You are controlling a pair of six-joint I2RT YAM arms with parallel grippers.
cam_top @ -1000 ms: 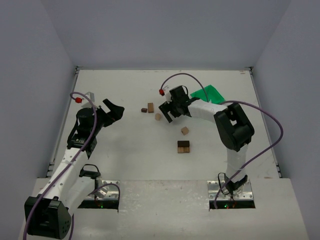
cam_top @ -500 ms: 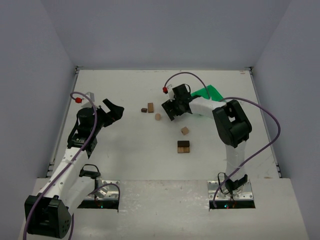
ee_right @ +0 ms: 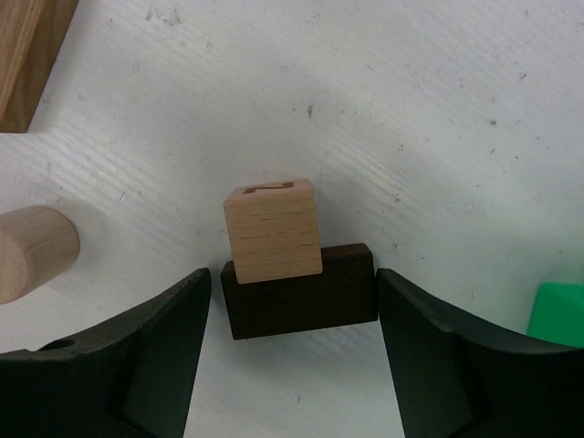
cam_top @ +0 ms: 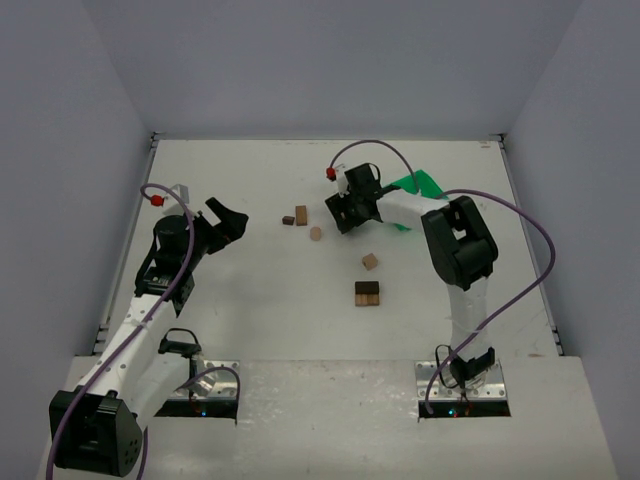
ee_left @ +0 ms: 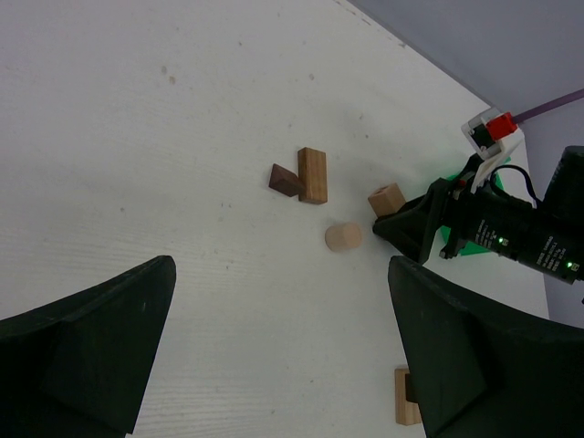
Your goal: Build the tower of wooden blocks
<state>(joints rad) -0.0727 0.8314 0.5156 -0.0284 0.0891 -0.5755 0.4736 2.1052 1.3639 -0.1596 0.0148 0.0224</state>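
Right tool: fingers parted either side of the dark brown block, a thin gap showing, nothing clamped; just left of the green bin in the overhead view.
Light tan cube: resting beside that block.
Left tool: spread wide, holding nothing, far left of the bin.
Green bin: contents hidden behind the right arm.
Cylinder: on the surface, left of the bin, past the block.

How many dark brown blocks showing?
3 dark blocks: one beside the tan bar, one beside the cube at the right claw, one in the near pair. More may be hidden.
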